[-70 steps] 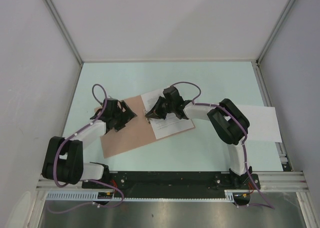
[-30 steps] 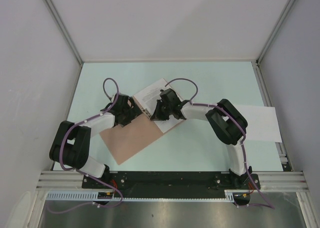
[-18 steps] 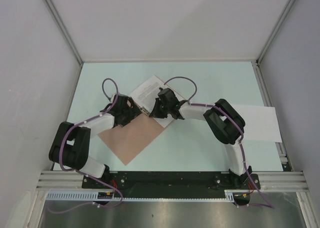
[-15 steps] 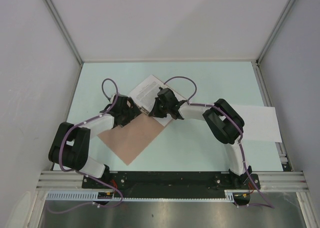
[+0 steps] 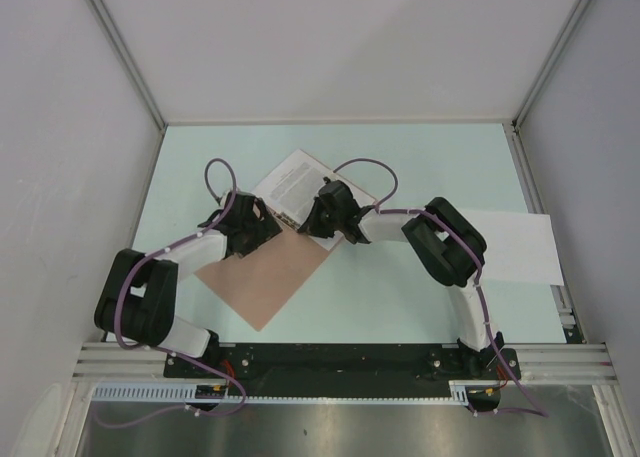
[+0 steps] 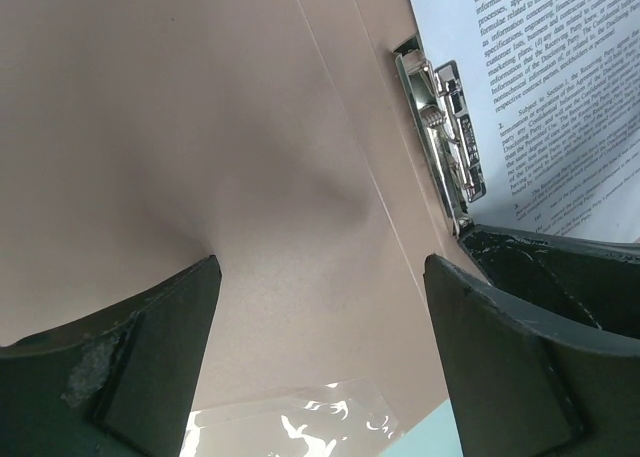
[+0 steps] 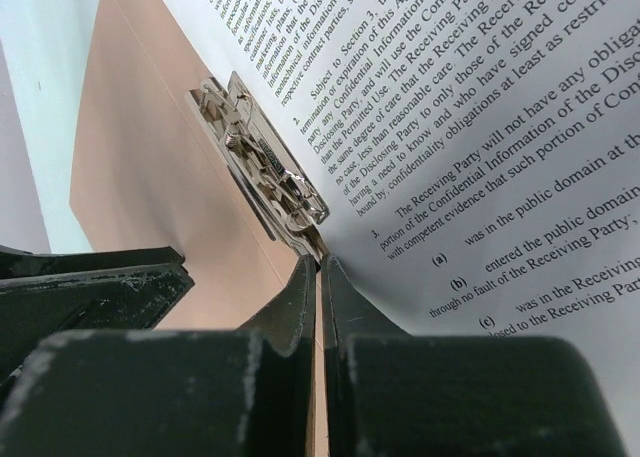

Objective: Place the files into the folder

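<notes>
**Left jaws spread over the folder, right jaws closed at the clip**

The left gripper (image 6: pixel 320 277) is held with its jaws spread wide, low over the folder (image 5: pixel 265 277), and nothing is seen between its fingers (image 6: pixel 150 357). In the left wrist view a crease is seen running along the salmon card. A scrap of clear film (image 6: pixel 290 422) lies at the card's near edge.

The right gripper (image 7: pixel 320 267) is pressed fully together. Its tips are set at the near end of the metal clip (image 7: pixel 265 162), right at the edge of the printed sheet (image 5: pixel 298 182). Whether that edge is pinched between the tips cannot be told.

The printed sheet is laid over the far part of the folder, beside the clip, with a narrow strip of card showing along its edge. The folder is turned at an angle on the pale green table (image 5: pixel 420 297), left of centre, and one of its corners points toward the near edge. The two grippers are placed close together, the left one just left of the right one.

A plain white sheet (image 5: pixel 520 247) lies well apart at the right side of the table, partly covered by the right arm.
</notes>
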Motion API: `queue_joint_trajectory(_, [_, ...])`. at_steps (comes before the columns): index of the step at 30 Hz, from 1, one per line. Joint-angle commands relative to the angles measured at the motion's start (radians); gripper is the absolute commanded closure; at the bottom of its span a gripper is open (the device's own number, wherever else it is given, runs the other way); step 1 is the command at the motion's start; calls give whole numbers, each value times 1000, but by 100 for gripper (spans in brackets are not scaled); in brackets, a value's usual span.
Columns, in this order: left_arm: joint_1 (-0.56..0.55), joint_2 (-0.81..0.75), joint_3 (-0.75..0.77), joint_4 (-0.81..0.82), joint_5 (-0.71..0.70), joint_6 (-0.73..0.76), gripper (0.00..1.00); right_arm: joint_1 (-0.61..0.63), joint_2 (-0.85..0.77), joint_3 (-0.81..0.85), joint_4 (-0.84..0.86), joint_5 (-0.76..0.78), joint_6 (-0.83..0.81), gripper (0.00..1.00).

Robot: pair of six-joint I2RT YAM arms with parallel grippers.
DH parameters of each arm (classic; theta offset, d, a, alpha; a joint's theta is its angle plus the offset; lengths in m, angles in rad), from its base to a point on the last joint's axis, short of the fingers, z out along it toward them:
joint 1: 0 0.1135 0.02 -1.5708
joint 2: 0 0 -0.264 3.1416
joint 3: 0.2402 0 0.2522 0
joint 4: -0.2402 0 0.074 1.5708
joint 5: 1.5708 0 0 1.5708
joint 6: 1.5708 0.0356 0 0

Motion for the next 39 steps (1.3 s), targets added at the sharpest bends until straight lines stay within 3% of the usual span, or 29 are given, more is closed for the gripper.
queue_joint_trajectory(1, [-8, -32, 15, -66, 10, 18, 11, -13, 108, -84, -263, 83, -72, 100])
queue_joint_trajectory(10, [-9, -67, 9, -66, 19, 12, 11, -10, -11, -84, -119, -180, -80, 100])
queue_joint_trajectory(19, [-9, -122, 9, -73, 25, 29, 10, -50, -33, -84, -67, -270, -81, 94])
queue_joint_trajectory(20, [-9, -127, 9, -75, 31, 34, 10, -50, -37, -84, -68, -271, -86, 83])
queue_joint_trajectory(23, [-11, -121, 20, -89, 68, 64, 10, -53, -92, -84, -96, -245, -121, 62])
queue_joint_trajectory(26, [-26, -121, 7, -104, 100, 94, 10, -68, -180, -82, -145, -188, -170, 50])
queue_joint_trajectory(35, [-242, -170, -60, -72, 80, 115, 10, -168, -437, -82, -493, 102, -354, 26])
queue_joint_trajectory(39, [-247, -119, -72, -21, 96, 75, 10, -251, -523, -93, -614, 239, -371, 21])
